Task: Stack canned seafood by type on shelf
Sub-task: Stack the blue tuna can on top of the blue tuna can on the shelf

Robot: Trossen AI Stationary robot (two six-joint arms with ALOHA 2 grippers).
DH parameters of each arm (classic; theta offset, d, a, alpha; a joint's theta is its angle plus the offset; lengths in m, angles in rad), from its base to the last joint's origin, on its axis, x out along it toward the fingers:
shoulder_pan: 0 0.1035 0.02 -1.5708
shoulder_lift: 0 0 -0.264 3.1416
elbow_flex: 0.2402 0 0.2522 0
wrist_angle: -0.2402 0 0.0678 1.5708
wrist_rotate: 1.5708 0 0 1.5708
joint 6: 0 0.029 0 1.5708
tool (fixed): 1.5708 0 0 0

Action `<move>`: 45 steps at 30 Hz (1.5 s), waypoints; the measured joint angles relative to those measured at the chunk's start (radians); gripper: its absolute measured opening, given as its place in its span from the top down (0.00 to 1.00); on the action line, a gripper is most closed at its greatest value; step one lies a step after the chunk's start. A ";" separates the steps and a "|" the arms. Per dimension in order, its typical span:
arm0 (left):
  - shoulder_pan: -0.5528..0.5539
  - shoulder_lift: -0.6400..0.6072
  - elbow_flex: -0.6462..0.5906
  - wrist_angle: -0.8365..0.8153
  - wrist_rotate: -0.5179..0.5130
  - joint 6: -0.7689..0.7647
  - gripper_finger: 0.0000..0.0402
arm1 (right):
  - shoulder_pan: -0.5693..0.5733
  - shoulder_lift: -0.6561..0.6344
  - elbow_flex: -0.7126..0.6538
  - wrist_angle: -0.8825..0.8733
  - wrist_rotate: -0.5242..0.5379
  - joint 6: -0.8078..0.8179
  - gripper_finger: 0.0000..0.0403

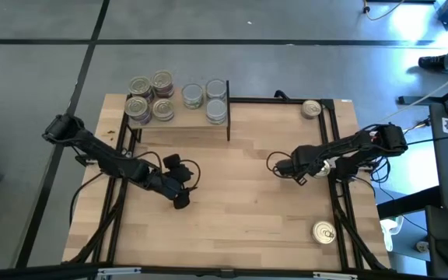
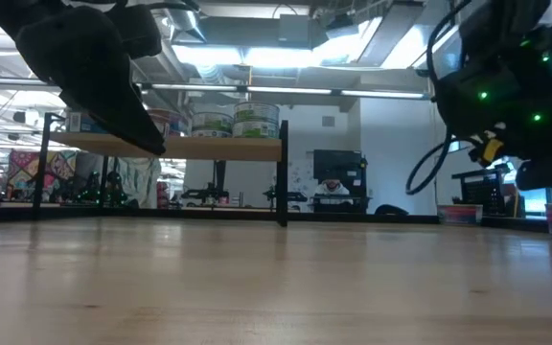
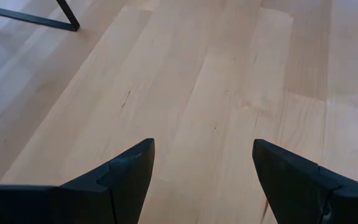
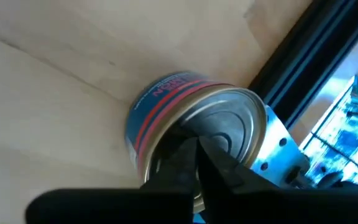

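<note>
The shelf stands at the table's far left and carries several tins of canned seafood: gold-lidded ones on its left part, silver-topped ones on its right. One more tin with a blue and red label and a silver top stands on the table beside the black frame rail. My right gripper is shut just above it, pointing steeply down. My left gripper hangs open over bare wood in the middle left of the table, with nothing between its fingers. My right gripper's shut fingertips stand in front of the tin's silver top, coming from above. I cannot tell whether they touch it. The tin rests upright on the table.
Two gold-lidded tins stand loose on the table's right side, one at the far corner and one near the front edge. Black frame rails run along the right side. Bare wood lies between the two arms.
</note>
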 joint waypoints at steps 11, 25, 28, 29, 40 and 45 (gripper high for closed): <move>0.002 0.000 0.000 0.014 -0.008 0.002 0.33 | 0.082 -0.002 0.130 0.304 -0.006 -0.114 0.97; 0.002 0.000 0.001 0.075 -0.011 0.034 0.33 | 0.176 0.177 0.129 1.014 -0.017 -0.295 0.97; 0.002 0.000 0.001 0.074 -0.011 0.034 0.33 | 0.182 0.217 0.128 1.136 -0.018 -0.323 0.97; 0.002 0.000 0.001 0.075 -0.011 0.034 0.33 | 0.186 0.231 0.128 1.171 -0.018 -0.326 0.97; 0.003 0.000 0.001 0.074 -0.018 0.041 0.33 | 0.186 0.319 0.125 1.457 -0.026 -0.438 0.97; 0.031 0.000 0.001 0.135 -0.022 0.070 0.33 | 0.186 0.298 0.126 1.497 -0.052 -0.527 0.97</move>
